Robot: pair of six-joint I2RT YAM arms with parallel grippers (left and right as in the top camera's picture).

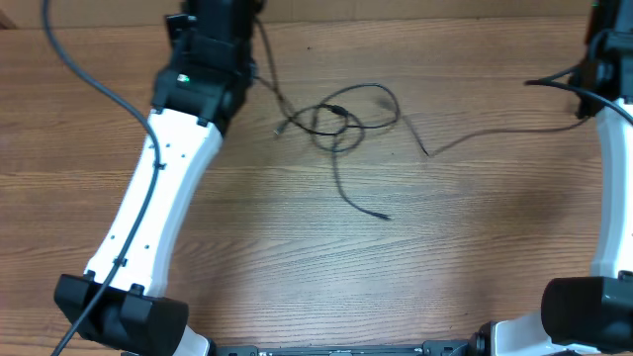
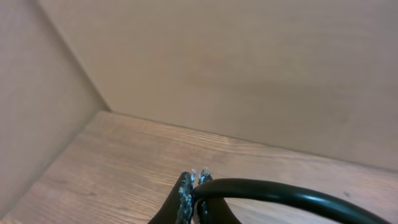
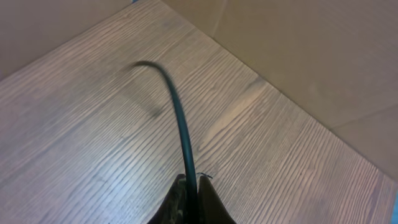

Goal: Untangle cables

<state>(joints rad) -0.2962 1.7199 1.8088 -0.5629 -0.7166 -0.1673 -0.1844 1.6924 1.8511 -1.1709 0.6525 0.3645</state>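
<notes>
With the left claw (image 2: 194, 182), pinches one of the cables (image 2: 280, 194). Tips pressed together with almost no gap, black strand leaving them and bending away to the right side of the left wrist view. Behind the tips, only the wooden worktop (image 2: 124, 168) and the corner of a beige wall (image 2: 249, 62).

With the right claw (image 3: 189, 185), grips another strand in the same manner. Tips closed narrow around it, strand rising from them and curving to the left, far end blurred.

From overhead, shows most of the cables (image 1: 336, 121) bunched in a loose tangle on the far middle of the worktop, between the left arm (image 1: 158, 188) and the right arm (image 1: 613, 198). Several small loops there, crossing one over another. Sends one thin strand from the tangle up-left toward the dark head of the left arm. Shows a separate long strand hanging from the right claw, held up off the wood. Leaves one free end with a tiny plug pointing to the near side, and one short end just left of the loops. Cannot see the tips of either claw from overhead.
</notes>
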